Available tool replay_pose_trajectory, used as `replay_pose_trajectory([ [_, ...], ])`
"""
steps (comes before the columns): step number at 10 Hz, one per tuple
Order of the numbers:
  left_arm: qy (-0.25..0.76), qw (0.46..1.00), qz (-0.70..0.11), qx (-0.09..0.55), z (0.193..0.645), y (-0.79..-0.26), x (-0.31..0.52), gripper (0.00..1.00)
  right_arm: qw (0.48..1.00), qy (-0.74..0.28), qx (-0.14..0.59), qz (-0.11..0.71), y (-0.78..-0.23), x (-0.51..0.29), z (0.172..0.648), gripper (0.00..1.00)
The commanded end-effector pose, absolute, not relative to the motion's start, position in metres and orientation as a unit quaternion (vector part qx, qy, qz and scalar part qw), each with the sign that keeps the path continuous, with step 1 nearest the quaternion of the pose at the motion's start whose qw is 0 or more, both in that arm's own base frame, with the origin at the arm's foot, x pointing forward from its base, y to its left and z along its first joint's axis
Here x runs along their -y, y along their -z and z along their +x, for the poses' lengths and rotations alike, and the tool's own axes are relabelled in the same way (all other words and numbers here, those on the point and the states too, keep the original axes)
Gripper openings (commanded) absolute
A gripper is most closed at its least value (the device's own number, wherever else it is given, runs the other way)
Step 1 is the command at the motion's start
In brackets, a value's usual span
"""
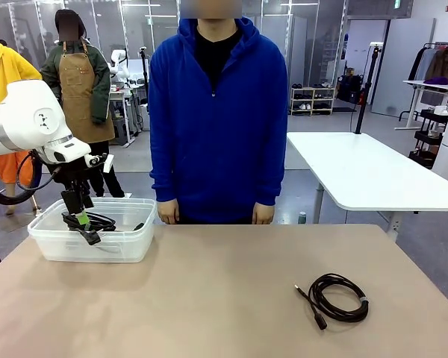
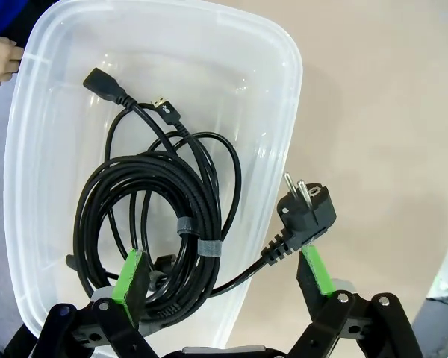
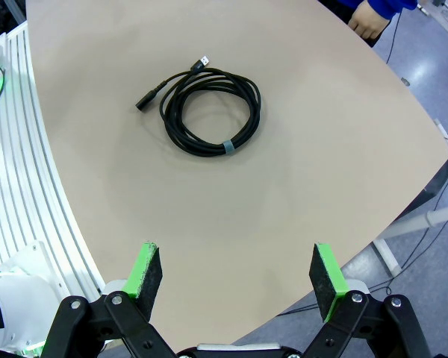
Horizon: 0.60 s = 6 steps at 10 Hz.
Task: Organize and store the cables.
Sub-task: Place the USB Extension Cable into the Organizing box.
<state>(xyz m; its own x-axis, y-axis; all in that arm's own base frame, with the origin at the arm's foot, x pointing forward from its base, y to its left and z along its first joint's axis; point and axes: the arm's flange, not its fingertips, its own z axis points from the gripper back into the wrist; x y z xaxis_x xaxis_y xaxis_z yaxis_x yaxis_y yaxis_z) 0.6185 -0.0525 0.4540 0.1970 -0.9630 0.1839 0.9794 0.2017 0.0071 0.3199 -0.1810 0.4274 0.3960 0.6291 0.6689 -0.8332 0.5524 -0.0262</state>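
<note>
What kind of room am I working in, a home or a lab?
Likely a robotics lab or workshop, not a home: glass partitions behind an open floor, a white worktable, hanging garments, and a person in a work apron.

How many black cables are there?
3: a USB-tipped coil and a power-plug cable overlapping in the clear bin, and a lone coil on the table at the robot's right. More may hide beneath.

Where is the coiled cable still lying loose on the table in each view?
Front view: loose cable, lower right of the picture.
Right wrist view: loose cable upper centre, beyond the open right gripper.
Left wrist view: looks into the clear bin of stowed cables.
Shared landmark: the tan table.
</note>
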Motion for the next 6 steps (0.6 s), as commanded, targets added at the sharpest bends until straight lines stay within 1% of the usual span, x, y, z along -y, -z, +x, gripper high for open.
replay_pose_trajectory([
  [1, 0.624, 0.776, -0.054, 0.073, 0.6195, -0.4544, 0.0508, 1.0, 0.819, -0.444, 0.326, 0.162, -0.4278, 0.1804, 0.319, 1.0],
  [6, 0.624, 0.776, -0.054, 0.073, 0.6195, -0.4544, 0.0508, 1.0, 0.819, -0.444, 0.326, 0.162, -0.4278, 0.1804, 0.319, 1.0],
])
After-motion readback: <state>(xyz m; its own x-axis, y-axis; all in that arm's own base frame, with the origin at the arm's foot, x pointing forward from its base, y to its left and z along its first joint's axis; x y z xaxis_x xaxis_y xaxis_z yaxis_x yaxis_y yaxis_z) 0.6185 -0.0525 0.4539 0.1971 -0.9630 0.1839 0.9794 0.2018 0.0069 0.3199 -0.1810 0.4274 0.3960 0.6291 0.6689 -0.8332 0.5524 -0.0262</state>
